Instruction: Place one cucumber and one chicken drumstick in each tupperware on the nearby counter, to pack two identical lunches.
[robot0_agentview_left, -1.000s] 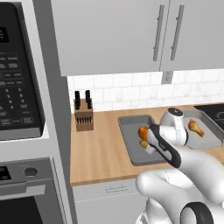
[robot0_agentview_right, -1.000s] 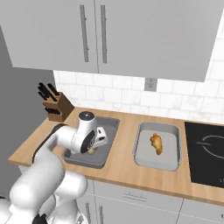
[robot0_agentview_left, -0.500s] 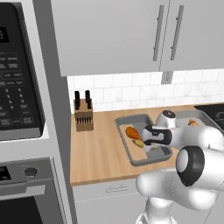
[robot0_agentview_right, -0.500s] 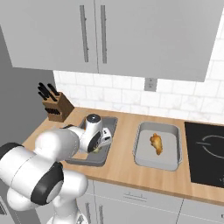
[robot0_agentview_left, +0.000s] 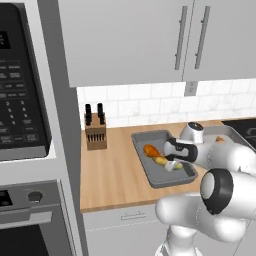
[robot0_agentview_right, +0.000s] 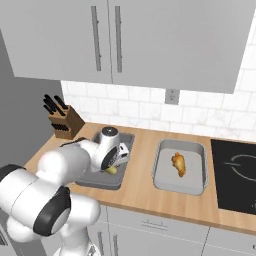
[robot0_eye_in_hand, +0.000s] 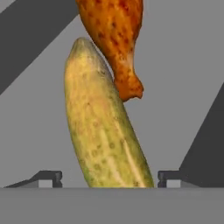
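My gripper (robot0_agentview_left: 172, 164) hangs low over the left tupperware (robot0_agentview_left: 150, 177) on the counter (robot0_agentview_left: 110, 175). In the hand view its jaws stand open around a yellow-green cucumber (robot0_eye_in_hand: 105, 127), with a gap on the left side. The cucumber lies on the grey tray floor (robot0_eye_in_hand: 175, 65), its far end against an orange-brown chicken drumstick (robot0_eye_in_hand: 116, 39). The left base view shows that drumstick (robot0_agentview_left: 150, 150) and the cucumber (robot0_agentview_left: 161, 161) side by side. In the right base view the gripper (robot0_agentview_right: 117, 162) is over the cucumber (robot0_agentview_right: 112, 170), and the right tupperware (robot0_agentview_right: 165, 185) holds a second drumstick (robot0_agentview_right: 178, 164).
A knife block (robot0_agentview_left: 95, 131) stands at the back left of the counter. A black cooktop (robot0_agentview_right: 235, 170) lies right of the trays. A microwave (robot0_agentview_left: 20, 90) and oven column close off the left side. Wall cabinets (robot0_agentview_right: 150, 40) hang overhead.
The arm swung over the left tupperware and came down into it. The jaws went from shut to open, and the cucumber now lies on the tray floor by the drumstick.
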